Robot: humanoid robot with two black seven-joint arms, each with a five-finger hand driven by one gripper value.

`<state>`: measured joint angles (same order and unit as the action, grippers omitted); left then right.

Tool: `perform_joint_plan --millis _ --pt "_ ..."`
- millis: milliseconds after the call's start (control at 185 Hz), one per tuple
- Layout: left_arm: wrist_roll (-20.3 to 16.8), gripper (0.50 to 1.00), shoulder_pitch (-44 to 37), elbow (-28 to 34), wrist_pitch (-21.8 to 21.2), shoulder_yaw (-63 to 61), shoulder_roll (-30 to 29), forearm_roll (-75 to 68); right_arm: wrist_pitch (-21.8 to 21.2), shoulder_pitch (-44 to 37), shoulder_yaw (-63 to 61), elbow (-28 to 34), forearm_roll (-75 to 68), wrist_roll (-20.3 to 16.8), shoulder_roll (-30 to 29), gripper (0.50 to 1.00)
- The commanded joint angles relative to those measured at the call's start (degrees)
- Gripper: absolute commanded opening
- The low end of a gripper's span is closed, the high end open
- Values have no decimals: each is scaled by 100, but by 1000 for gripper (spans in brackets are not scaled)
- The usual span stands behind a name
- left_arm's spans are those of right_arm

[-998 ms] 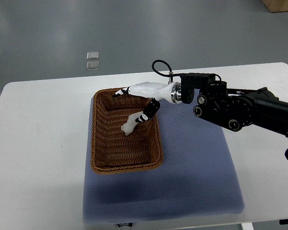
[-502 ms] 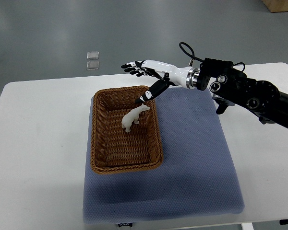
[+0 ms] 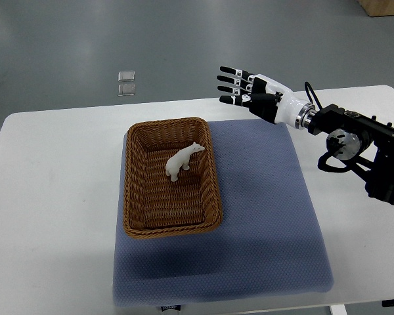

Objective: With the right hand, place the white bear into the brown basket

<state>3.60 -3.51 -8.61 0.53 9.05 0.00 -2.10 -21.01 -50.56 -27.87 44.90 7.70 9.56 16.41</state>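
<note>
Already white bear [image 3: 183,159] stood inside brown basket [image 3: 136,210], far half, long axis running near-left to far-right. Right hand [image 3: 246,91] hovered well apart, far-right of bear, fingers spread flat, holding nothing. Left arm unseen.

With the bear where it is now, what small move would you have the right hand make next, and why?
Probably just pull the right hand back toward the right edge and rest. The white bear already stands inside the brown basket, and the hand is open, holding nothing, well clear of the basket beyond the blue mat. Nothing looks left to place.
</note>
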Motion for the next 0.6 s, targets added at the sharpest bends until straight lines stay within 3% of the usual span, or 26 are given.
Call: perform_joint_plan --millis 0,183,593 --pt "0 1000 0 0 0 0 0 -1 176 178 -157 -113 -735 -227 -32 926" --pt "0 1000 0 0 0 0 0 -1 360 309 -184 -359 -1956 -262 -41 926" --pt "0 1000 0 0 0 0 0 -1 220 327 -201 -403 -1974 -227 -41 928"
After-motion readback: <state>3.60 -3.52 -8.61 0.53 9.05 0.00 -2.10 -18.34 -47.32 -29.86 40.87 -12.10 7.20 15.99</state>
